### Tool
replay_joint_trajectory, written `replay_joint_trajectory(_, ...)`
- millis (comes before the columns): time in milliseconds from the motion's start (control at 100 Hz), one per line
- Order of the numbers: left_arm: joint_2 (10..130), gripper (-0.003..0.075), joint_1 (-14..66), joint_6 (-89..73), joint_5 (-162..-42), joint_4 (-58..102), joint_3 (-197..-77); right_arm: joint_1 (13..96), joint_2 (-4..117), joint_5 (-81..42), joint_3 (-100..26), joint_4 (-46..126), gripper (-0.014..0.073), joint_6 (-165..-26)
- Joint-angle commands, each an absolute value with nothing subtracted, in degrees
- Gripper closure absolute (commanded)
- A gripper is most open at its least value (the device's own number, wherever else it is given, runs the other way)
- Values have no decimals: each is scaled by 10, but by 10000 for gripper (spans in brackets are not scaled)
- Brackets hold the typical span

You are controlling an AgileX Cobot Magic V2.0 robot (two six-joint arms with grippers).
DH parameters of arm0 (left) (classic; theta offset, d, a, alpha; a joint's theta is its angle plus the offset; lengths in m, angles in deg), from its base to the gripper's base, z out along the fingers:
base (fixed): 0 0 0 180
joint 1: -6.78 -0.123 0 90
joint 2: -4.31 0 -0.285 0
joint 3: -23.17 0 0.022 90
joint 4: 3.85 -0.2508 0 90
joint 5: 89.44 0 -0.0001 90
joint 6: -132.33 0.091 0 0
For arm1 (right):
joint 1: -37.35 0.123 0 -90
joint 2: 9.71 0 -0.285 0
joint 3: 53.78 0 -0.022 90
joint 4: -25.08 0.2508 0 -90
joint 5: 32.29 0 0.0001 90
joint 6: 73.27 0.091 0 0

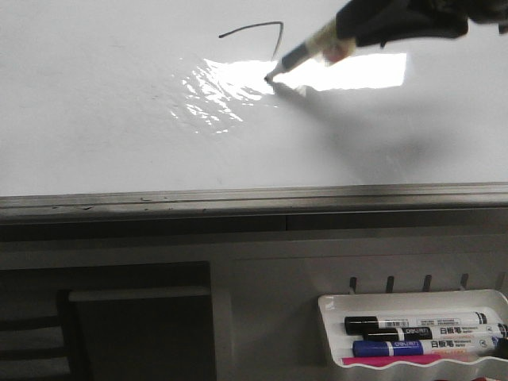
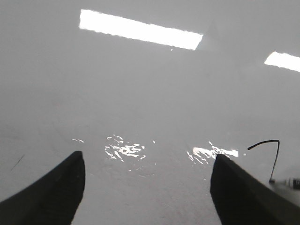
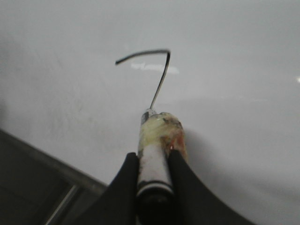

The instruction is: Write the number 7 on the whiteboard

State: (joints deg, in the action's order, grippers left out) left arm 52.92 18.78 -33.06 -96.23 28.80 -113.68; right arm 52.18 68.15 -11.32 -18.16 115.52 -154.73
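A thin dark number 7 is drawn on the glossy whiteboard: a slanted top bar and a downstroke. My right gripper is shut on a marker, whose tip touches the board at the lower end of the downstroke. The same line shows in the right wrist view, running down to the marker's nib. My left gripper hangs open over bare board, nothing between its fingers; the 7 lies off to one side of it.
A bright wrinkled glare patch sits beside the marker tip. The board's grey frame edge runs across the front. Below it at the right, a white tray holds several spare markers.
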Motion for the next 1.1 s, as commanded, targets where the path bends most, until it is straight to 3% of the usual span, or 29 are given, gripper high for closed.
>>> replay_joint_trajectory(0,525,209,188,-335,-922,298,-1152,516,667,-76,-171,1160,646,-1540)
replay_joint_trajectory(170,525,209,192,-333,-940,298,-1155,516,604,-24,-169,1102,646,-1480)
replay_joint_trajectory(310,529,209,244,-302,-947,298,-1155,516,571,2,-176,1013,646,-1394)
replay_joint_trajectory(650,626,209,532,-161,-862,252,-1155,516,570,135,-264,819,646,-1209)
replay_joint_trajectory(790,684,209,611,-161,-821,192,-1165,516,570,172,-294,790,646,-1181)
replay_joint_trajectory(1090,786,209,631,-161,-825,165,-1233,516,570,204,-311,790,646,-1176)
